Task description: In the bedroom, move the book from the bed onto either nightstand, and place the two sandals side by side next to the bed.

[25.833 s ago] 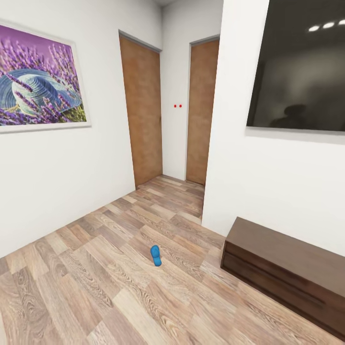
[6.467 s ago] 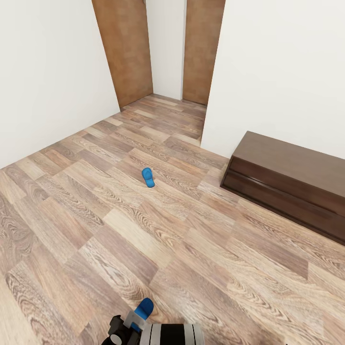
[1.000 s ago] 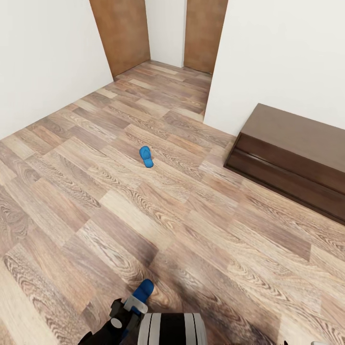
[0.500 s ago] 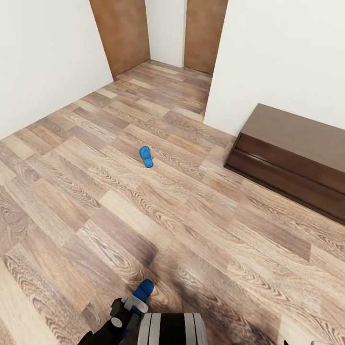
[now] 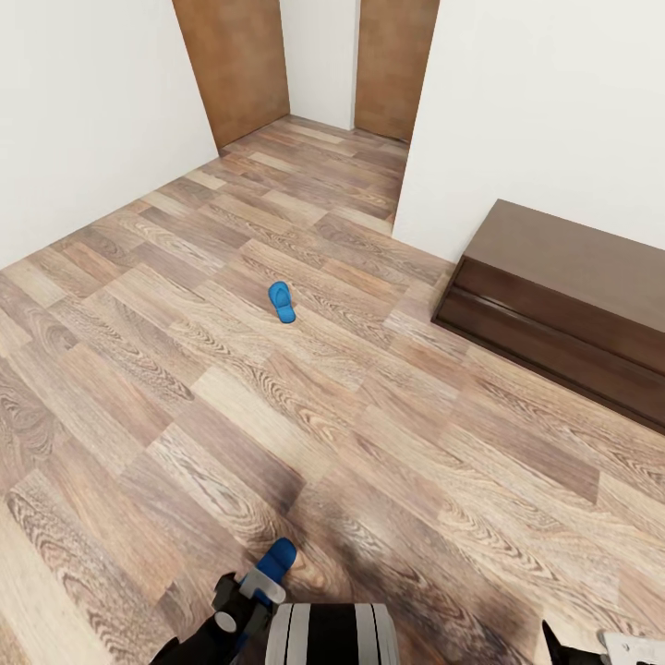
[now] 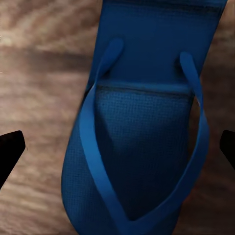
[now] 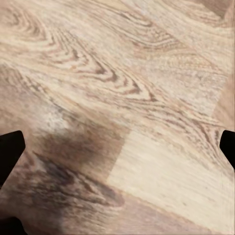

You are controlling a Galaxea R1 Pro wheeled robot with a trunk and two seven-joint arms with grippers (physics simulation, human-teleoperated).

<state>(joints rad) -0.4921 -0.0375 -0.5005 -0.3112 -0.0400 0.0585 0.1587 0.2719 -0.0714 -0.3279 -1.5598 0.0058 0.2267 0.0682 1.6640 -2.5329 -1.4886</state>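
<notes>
One bright blue sandal [image 5: 283,302] lies alone on the wood-plank floor in the middle of the room. The other sandal [image 5: 276,560] is at the bottom edge of the head view, right at my left gripper [image 5: 242,605]. In the left wrist view this sandal [image 6: 142,147] faces me strap side up. The left gripper [image 6: 117,149] is open, its dark fingertips [image 6: 11,152] standing wide on either side, with floor showing between the sandal and one tip. My right gripper [image 7: 117,152] is open over bare floor and pokes into the head view's corner [image 5: 605,646]. The book, bed and nightstand are out of view.
A long low dark brown bench cabinet [image 5: 563,296] stands against the white wall on the right. Two brown doors [image 5: 242,65] close off a short passage at the back. A white wall [image 5: 83,120] bounds the left side.
The right gripper has come into the head view's bottom right corner in the last half second. Over the longer span the camera has moved nearer and tilted down. The sandals have stayed put.
</notes>
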